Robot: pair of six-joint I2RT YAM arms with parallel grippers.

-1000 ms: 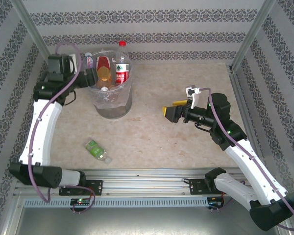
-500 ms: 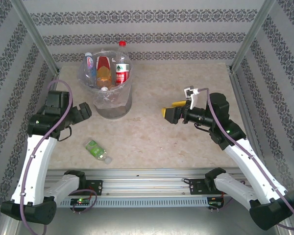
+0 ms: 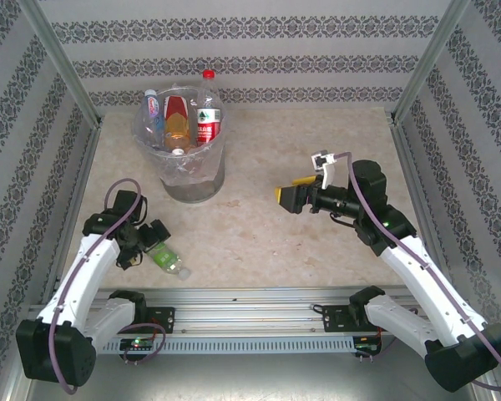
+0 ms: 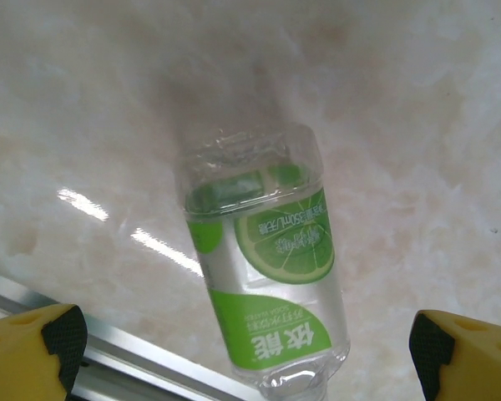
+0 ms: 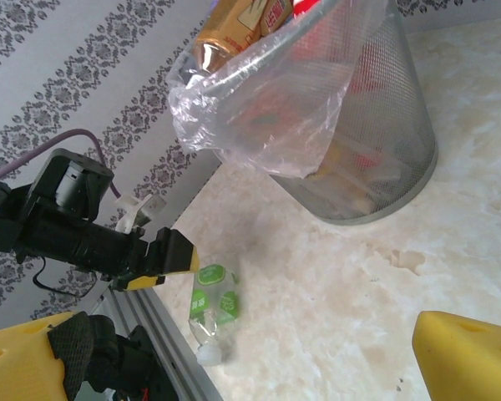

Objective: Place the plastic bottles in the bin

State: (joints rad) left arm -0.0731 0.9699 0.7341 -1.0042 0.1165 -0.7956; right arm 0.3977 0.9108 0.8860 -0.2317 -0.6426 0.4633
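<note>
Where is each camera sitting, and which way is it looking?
Top external: above and behind the robot, looking down at the table, the bin and a green-labelled bottle; the left arm, right arm, left gripper and right gripper show.
Left wrist: on the left arm, looking down at that bottle; its yellow fingers show at the bottom corners.
Right wrist: on the right arm, looking across at the bin; its yellow fingers show low down.
Shared: all three see the green-labelled bottle.

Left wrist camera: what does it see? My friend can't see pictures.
A clear plastic bottle with a lime-green label lies on the marbled table, framed by the open left gripper's yellow fingertips. A metal rail crosses the lower-left corner.
</note>
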